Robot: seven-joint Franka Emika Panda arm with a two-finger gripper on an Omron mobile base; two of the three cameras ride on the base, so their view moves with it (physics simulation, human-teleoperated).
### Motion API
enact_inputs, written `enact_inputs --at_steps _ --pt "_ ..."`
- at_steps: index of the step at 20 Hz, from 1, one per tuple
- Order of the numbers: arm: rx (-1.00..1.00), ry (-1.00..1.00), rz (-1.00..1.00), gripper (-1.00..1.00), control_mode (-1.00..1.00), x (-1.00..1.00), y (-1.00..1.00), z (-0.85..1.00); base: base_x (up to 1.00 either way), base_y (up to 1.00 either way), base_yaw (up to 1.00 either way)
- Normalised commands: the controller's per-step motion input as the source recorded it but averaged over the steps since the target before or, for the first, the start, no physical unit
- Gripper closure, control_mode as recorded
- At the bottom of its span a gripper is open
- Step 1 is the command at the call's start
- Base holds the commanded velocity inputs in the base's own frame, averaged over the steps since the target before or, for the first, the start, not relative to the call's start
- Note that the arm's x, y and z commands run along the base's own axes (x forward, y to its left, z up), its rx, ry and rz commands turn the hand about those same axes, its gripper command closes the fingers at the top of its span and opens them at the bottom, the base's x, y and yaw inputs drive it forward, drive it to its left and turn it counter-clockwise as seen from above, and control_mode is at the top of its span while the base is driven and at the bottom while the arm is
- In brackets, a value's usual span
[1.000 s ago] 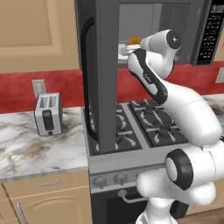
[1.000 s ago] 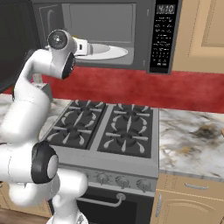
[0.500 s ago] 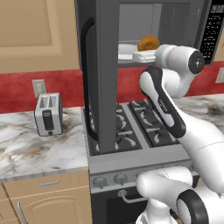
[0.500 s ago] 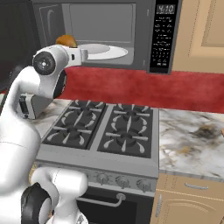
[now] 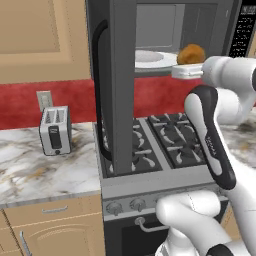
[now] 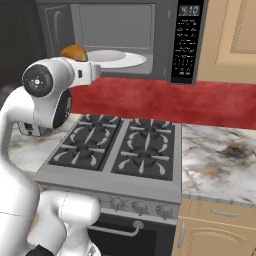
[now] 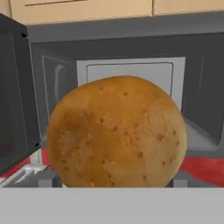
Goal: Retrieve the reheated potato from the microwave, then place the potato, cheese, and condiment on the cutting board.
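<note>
The potato point(image 7: 116, 131), a rough golden-brown lump, sits between my gripper's point(image 7: 112, 181) fingertips point(image 7: 43, 181), which are closed against its sides. It hangs just in front of the open microwave point(image 6: 125, 30), clear of the white round plate point(image 6: 117, 59) inside. From the left the potato point(image 5: 191, 53) shows above my gripper point(image 5: 189, 64), and from the right the potato point(image 6: 73, 51) rests over the hand. The microwave's door point(image 5: 122, 85) stands swung open to the left. The cheese, the condiment and the cutting board are out of view.
A gas stove point(image 6: 120, 150) lies directly below the microwave. A silver toaster point(image 5: 55, 131) stands on the marble counter point(image 5: 45, 175) to the left, and more counter point(image 6: 220, 160) runs to the right. My own arm bends over the burners.
My arm has swung round and drawn the hand back from the microwave cavity, carrying the potato with it. The plate has stayed inside.
</note>
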Motion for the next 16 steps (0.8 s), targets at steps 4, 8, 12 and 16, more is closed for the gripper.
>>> enact_inputs --at_steps 4,8,12,16 --pt "0.00 0.21 -0.01 1.00 -1.00 -0.86 -0.29 0.00 0.00 0.00 0.00" --pt "0.00 0.07 0.00 1.00 -1.00 -0.84 -0.20 0.00 0.00 0.00 0.00" --pt "0.00 -0.01 0.00 1.00 -1.00 -0.91 -0.03 -0.05 0.00 0.00 0.00" --pt "0.00 -0.04 0.00 1.00 -1.00 -0.91 -0.02 -0.08 0.00 0.00 0.00"
